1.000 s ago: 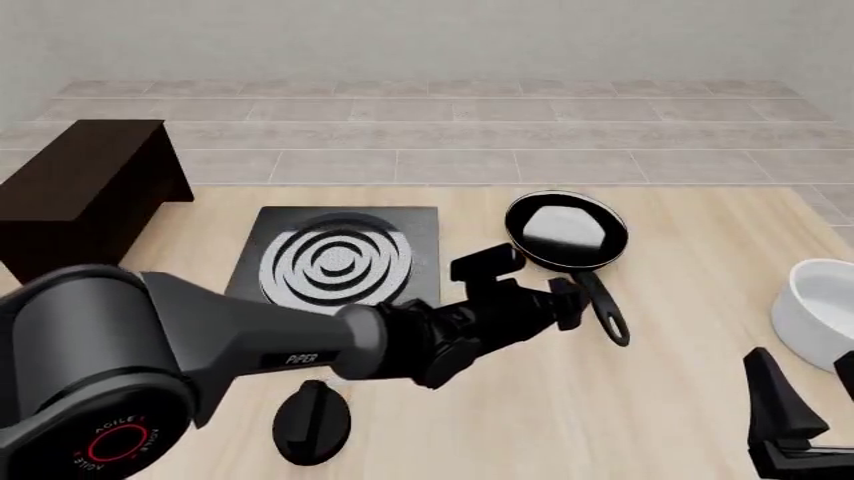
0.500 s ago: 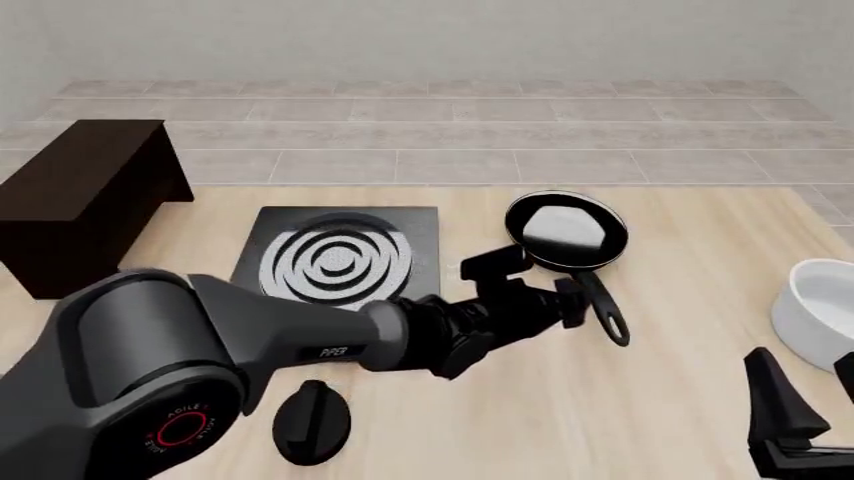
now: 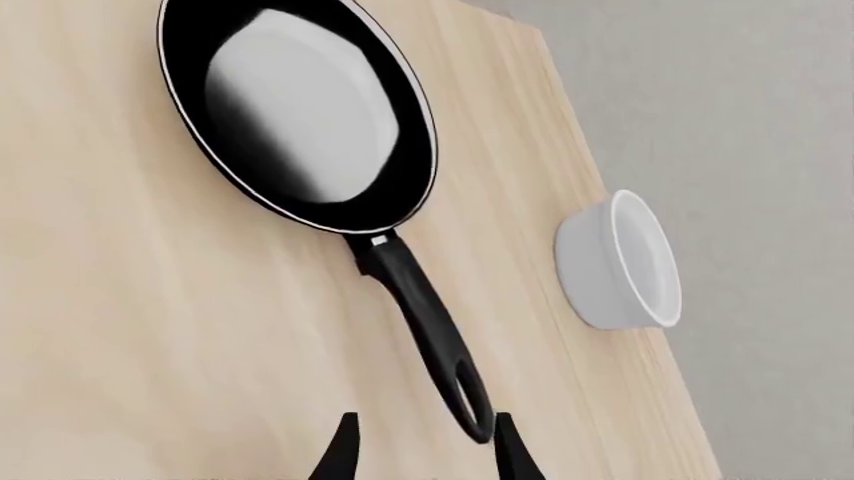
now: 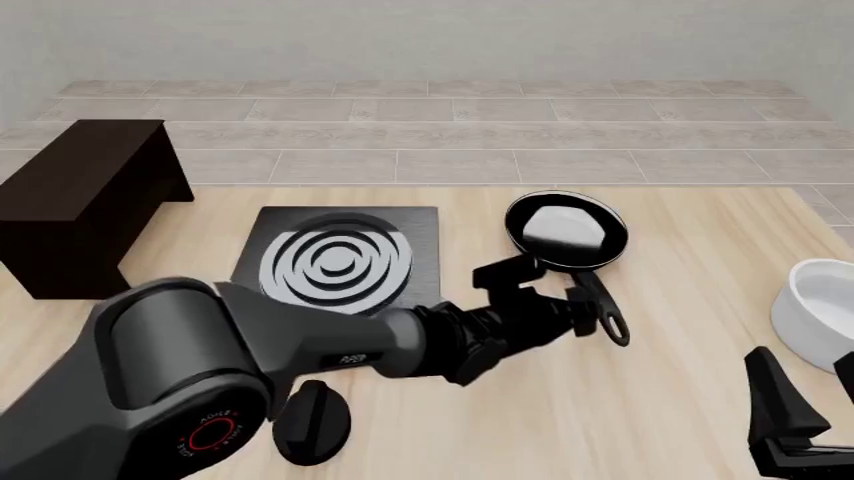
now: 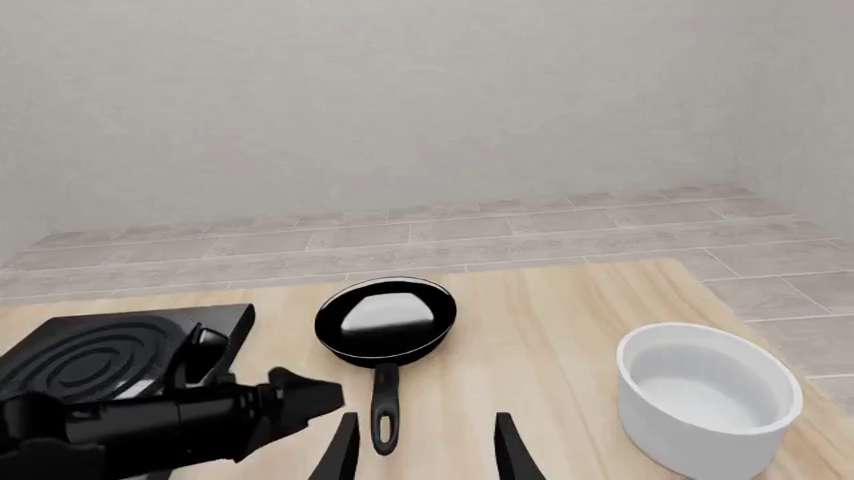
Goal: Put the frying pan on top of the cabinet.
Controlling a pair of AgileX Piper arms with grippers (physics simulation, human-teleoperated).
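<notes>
Standing at the table's far left corner, the cabinet (image 4: 83,195) is the largest item and the destination; its flat top is bare and well apart from everything else. Next in size, the table (image 4: 667,380) carries the stove plate (image 4: 340,260) near the centre and the white bowl (image 4: 817,312) at the right edge. The left arm (image 4: 240,360) reaches across the table toward the pan's handle, which accounts for its long forward extension. The frying pan (image 4: 566,231) sits flat on the table just right of the stove plate, handle (image 3: 424,335) pointing back toward the arms, a convenient presentation for a grasp. The left gripper (image 3: 422,450) is spread apart and holds nothing; in its wrist view the fingertips flank the handle's loop end without closing on it. Judged stage: final approach before grasping. The right gripper (image 5: 422,445) hangs back near the table's near right, jaws parted and empty, apparently not needed. A black knob (image 4: 311,422) lies nearest the camera.
</notes>
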